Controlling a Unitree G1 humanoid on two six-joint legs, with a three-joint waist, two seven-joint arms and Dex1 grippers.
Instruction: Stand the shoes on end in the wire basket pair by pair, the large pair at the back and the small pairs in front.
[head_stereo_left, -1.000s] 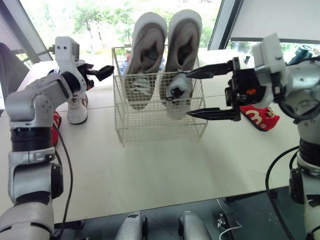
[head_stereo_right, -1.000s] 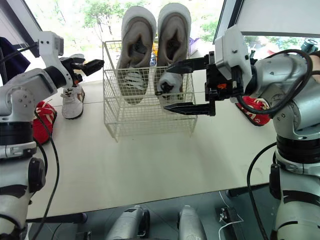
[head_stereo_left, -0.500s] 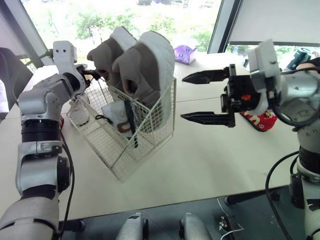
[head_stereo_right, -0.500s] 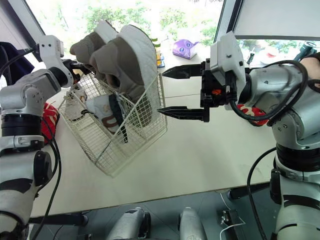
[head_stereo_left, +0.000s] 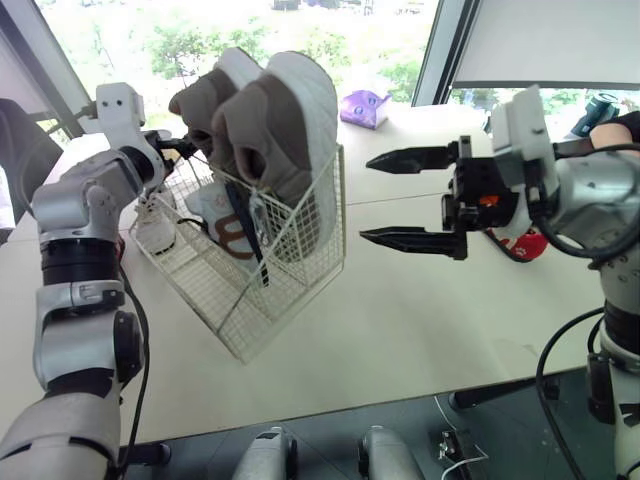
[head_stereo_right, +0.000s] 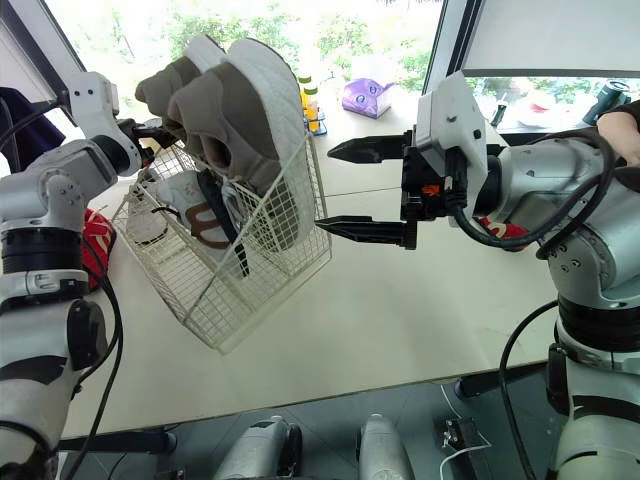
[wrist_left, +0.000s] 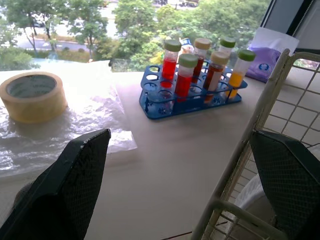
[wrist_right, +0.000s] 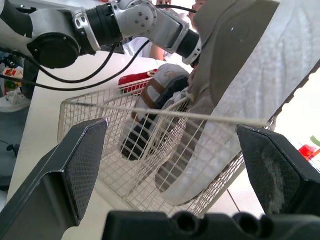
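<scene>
The basket (head_stereo_left: 290, 290) sits on the worktop (head_stereo_left: 420, 320) skewed, with 1 corner toward the robot, and looks tipped. 2 large shoes (head_stereo_left: 285, 140) stand on end in it side by side, toes down, rising well above the rim. Lower in the basket, beside them, lies a small shoe (head_stereo_left: 222, 215), white with brown markings.

The left gripper (wrist_left: 178, 134) is at the basket's far left rim. Its fingers (wrist_left: 75, 185) are spread wide, and the rim wire runs between them, nearer 1 finger, with no clamp on it. The right gripper (head_stereo_left: 365, 197) hangs just beside the basket's right wall, wide apart, 1 finger above the other, holding nothing. Whether its lower tip touches the wire cannot be told.

A white shoe (head_stereo_left: 150, 232) stands on the worktop behind the basket. A red shoe (head_stereo_left: 520, 245) lies behind the right arm, and the left red shoe (head_stereo_right: 88, 245) lies by the left arm. Farther back are a purple bag (head_stereo_left: 363, 107), a tube rack (wrist_left: 190, 92) and a tape roll (wrist_left: 32, 95).
</scene>
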